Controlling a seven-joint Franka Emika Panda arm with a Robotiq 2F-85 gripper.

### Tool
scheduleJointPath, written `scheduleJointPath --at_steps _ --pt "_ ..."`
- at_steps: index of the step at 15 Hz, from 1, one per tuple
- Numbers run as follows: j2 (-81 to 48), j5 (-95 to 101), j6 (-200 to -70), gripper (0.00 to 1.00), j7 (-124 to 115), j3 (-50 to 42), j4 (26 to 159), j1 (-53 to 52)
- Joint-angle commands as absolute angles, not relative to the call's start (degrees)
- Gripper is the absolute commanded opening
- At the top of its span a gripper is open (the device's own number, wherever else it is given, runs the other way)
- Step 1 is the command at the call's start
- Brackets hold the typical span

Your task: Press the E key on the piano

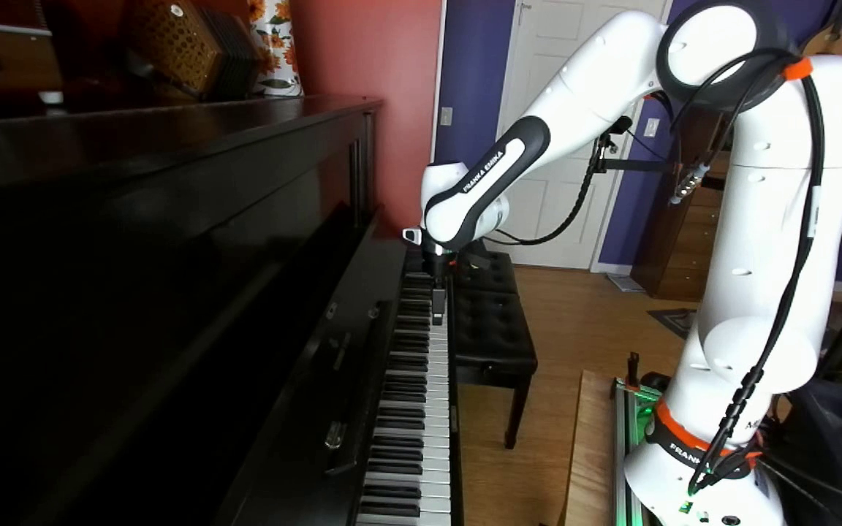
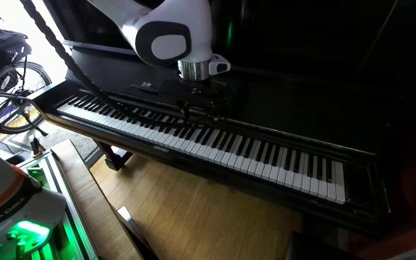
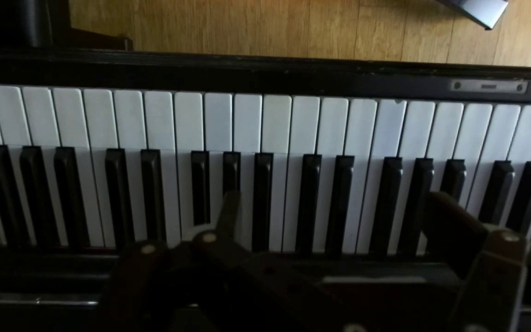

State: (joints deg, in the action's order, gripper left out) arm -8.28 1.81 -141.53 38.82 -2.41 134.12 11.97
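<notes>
The piano [image 1: 194, 277] is big, black and shiny, and its long row of keys [image 2: 253, 166] shows in both exterior views. At the back of the room is a white door [image 1: 549, 44]. The white robot arm [image 1: 772, 241] stands across from the piano, with its end reaching over the keys. In an exterior view a bicycle [image 2: 2, 94] stands past the piano's end, with bright light behind it. A soft black bench [image 1: 494, 329] is just beside the front of the piano. Up on the piano's top sits a brown squeeze box [image 1: 187, 44] with black folds. The arm's gripper [image 3: 334, 194] points down over the keys. Its two fingers [image 3: 452, 230] are spread wide, with a bunch of keys showing between them. From here I can't tell whether the tips touch a key. The white keys [image 3: 248, 124] are in a line, and one near the middle looks a little yellow. The black keys [image 3: 308, 203] are skinnier and come in twos and threes. A tiny metal plate [image 3: 489, 86] with two screws is on the piano's front edge.
</notes>
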Motion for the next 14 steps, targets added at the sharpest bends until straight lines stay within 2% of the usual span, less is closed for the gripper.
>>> scheduleJointPath --at_steps 1,11,14 --pt "-2.93 6.90 -139.86 1.00 33.18 -4.01 136.98 9.65" --pt "7.13 15.43 -135.31 1.00 23.91 -4.45 140.68 8.11" --pt "5.44 13.95 -136.02 1.00 25.50 -4.81 138.97 7.78"
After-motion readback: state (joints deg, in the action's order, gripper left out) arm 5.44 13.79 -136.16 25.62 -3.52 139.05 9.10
